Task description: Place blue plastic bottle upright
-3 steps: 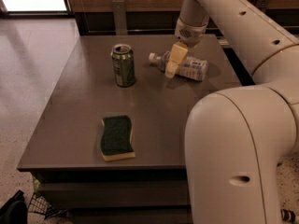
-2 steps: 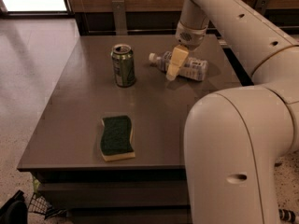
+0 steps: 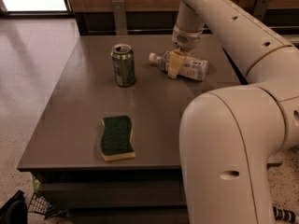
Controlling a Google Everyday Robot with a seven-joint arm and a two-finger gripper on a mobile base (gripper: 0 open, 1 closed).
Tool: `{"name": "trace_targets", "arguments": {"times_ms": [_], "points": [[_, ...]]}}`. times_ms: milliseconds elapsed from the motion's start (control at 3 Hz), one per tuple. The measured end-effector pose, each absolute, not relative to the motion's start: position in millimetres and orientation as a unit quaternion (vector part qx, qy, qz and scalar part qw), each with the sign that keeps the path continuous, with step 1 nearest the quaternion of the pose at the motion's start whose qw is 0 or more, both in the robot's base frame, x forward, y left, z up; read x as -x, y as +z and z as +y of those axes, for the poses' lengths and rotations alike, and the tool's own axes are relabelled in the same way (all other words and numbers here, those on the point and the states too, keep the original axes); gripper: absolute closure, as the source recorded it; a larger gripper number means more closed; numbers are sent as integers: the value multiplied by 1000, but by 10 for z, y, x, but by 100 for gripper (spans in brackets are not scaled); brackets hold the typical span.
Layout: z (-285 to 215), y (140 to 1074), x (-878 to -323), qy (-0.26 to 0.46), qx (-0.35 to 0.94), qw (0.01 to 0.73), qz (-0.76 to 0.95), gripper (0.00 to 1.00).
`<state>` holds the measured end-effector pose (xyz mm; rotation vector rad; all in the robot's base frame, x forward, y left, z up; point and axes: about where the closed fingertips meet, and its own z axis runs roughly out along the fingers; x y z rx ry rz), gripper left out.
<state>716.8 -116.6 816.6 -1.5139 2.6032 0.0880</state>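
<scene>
The blue plastic bottle (image 3: 190,67) lies on its side at the back right of the table (image 3: 70,125). It is clear, with a white label and a white cap (image 3: 153,57) pointing left toward the can. My gripper (image 3: 174,63) hangs from the arm straight down onto the bottle's neck end, between cap and label, and hides part of it. The bottle rests on the table.
A green drink can (image 3: 124,65) stands upright left of the bottle, about a hand's width from its cap. A green and yellow sponge (image 3: 117,136) lies flat near the table's front edge. My arm's large white body (image 3: 233,148) fills the right foreground.
My gripper has come down a little onto the bottle. The bottle, can and sponge have not moved.
</scene>
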Motion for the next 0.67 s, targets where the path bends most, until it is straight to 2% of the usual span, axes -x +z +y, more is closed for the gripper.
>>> {"name": "trace_targets", "arguments": {"times_ms": [333, 667], "points": [[-1154, 8165, -7193, 29, 501, 68, 862, 70], [-1147, 8165, -7209, 28, 501, 70, 862, 99]]}}
